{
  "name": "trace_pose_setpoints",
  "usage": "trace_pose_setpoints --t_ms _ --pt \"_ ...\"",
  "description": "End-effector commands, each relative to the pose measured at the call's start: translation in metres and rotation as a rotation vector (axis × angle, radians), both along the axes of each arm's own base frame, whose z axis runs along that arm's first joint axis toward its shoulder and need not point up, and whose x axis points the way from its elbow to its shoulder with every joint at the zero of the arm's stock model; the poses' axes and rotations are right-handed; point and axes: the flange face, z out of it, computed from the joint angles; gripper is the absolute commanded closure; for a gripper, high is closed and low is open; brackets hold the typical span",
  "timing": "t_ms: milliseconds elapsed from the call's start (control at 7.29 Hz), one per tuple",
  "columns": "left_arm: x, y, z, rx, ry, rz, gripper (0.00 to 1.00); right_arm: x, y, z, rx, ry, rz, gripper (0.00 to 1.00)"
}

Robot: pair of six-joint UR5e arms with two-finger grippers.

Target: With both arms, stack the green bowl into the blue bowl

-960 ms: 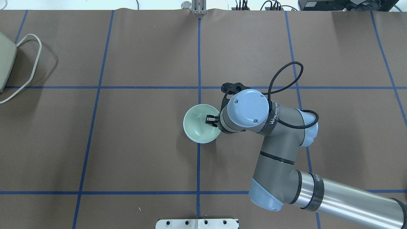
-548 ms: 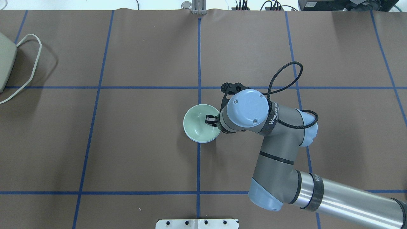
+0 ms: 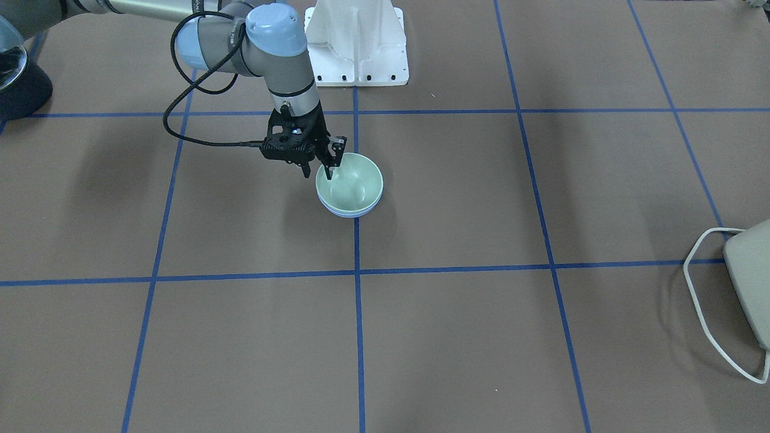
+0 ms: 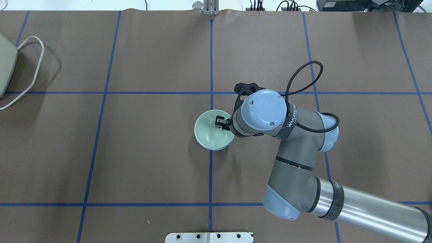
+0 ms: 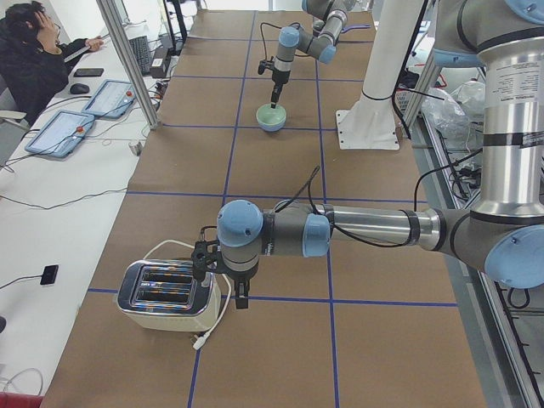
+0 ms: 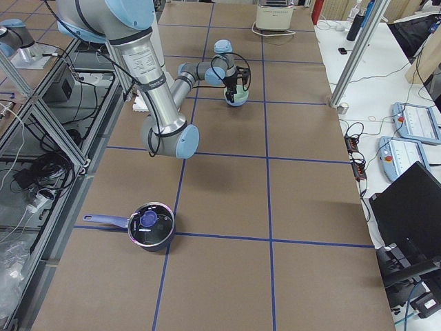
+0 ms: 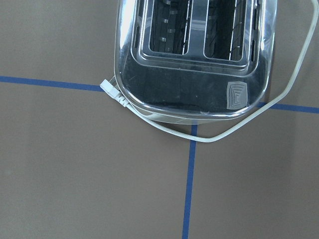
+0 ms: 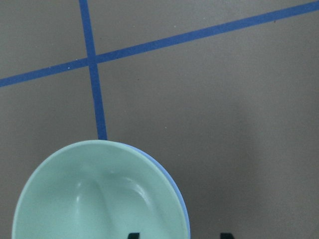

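Note:
The green bowl (image 3: 352, 183) sits nested inside the blue bowl (image 3: 349, 214) on the table's middle line. Only a thin blue rim (image 8: 182, 204) shows around the green bowl (image 8: 99, 199). My right gripper (image 3: 316, 173) is open just above the right rim of the stack (image 4: 211, 133). One fingertip (image 3: 329, 174) is over the inside of the bowl and the other is outside it, and neither grips it. My left gripper (image 5: 240, 296) hangs high beside a toaster at the table's left end. I cannot tell whether it is open or shut.
A chrome toaster (image 7: 194, 55) with a white cord (image 7: 239, 130) lies at the left end (image 4: 5, 65). A dark pot with a blue lid knob (image 6: 151, 226) stands at the right end. The white pedestal (image 3: 356, 45) stands at the robot's side. An operator (image 5: 34, 51) sits at a desk beyond the table.
My right gripper has lifted slightly and shifted a little toward the table's far side. The stacked bowls have stayed in place.

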Motion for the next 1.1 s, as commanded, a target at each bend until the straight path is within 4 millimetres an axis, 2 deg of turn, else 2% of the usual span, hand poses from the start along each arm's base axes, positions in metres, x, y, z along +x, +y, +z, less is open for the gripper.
trace_pose_setpoints --t_ms 0,137,274,411,548,685,960 --pt "0.001 -0.001 -0.001 -0.003 -0.001 -0.003 0.01 0.061 -0.055 -0.016 0.002 -0.039 0.028 0.0" --pt "0.007 -0.004 -0.003 -0.001 -0.004 0.012 0.01 0.122 -0.104 -0.009 0.007 -0.054 -0.001 0.0" --pt "0.02 -0.007 -0.002 0.001 -0.029 0.043 0.01 0.179 -0.137 0.025 0.047 -0.03 -0.065 0.0" --pt "0.025 -0.007 -0.003 0.005 -0.045 0.055 0.01 0.223 -0.153 0.072 0.11 0.031 -0.128 0.0" --pt "0.025 -0.007 -0.007 0.016 -0.045 0.057 0.01 0.27 -0.162 0.114 0.114 0.053 -0.163 0.0" --pt "0.025 -0.007 -0.013 0.034 -0.048 0.062 0.01 0.324 -0.161 0.16 0.114 0.073 -0.185 0.0" --pt "0.033 -0.012 -0.027 0.075 -0.051 0.091 0.01 0.408 -0.147 0.253 0.158 0.168 -0.264 0.0"
